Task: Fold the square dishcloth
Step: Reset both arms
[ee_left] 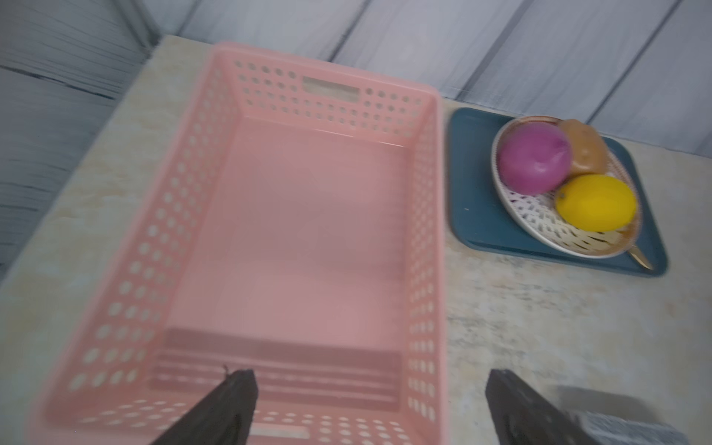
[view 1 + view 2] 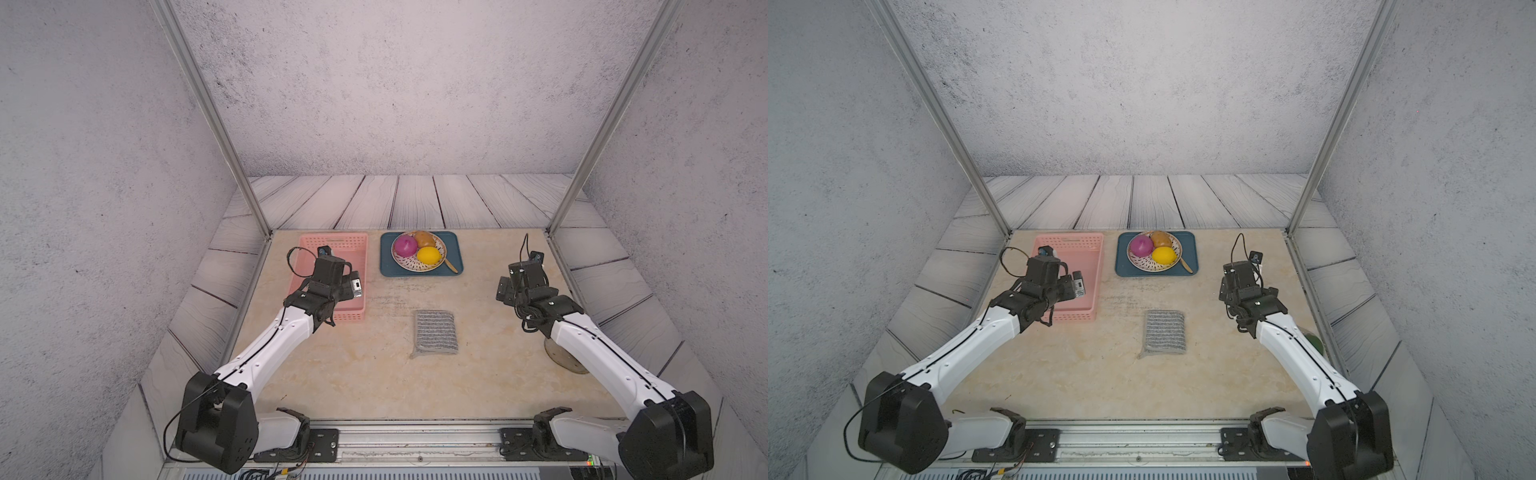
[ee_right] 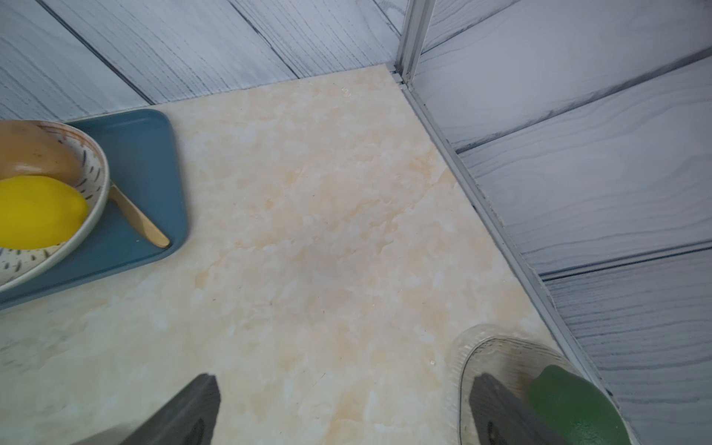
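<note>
the left hand (image 1: 371, 381) is released, its two dark fingers (image 1: 227, 408) spread wide with nothing between them. in the left wrist view one finger hangs over the near end of the pink basket (image 1: 424, 231) and the other over the bare surface (image 1: 539, 327) just beside the basket's wall. the basket holds nothing that shows. beyond it, near the back edge, sits a blue tray (image 1: 474, 200) carrying a patterned plate (image 1: 539, 219) with a purple onion (image 1: 533, 158), a brown potato (image 1: 587, 152) and a yellow lemon (image 1: 595, 202); a thin golden handle (image 1: 641, 259) pokes out from under the plate's rim onto the tray.

the right hand (image 3: 345, 381) is likewise released, fingers (image 3: 497, 408) wide apart and gripping nothing, raised above the surface near its right edge. one finger is over a clear dish (image 3: 501, 346) that holds a green item (image 3: 570, 404) close to the side wall; the other is over bare surface.

the square dishcloth (image 2: 435, 332) lies on the surface between the two arms, well apart from both hands, in both top views. it sits as a compact upright rectangle, narrower than the basket, its pale stripes running across, with layers bunched at the near edge and one corner sticking out at the near left. it is in front of the tray and to the right of the basket, touching neither. a blurred corner of it shows in the left wrist view.
</note>
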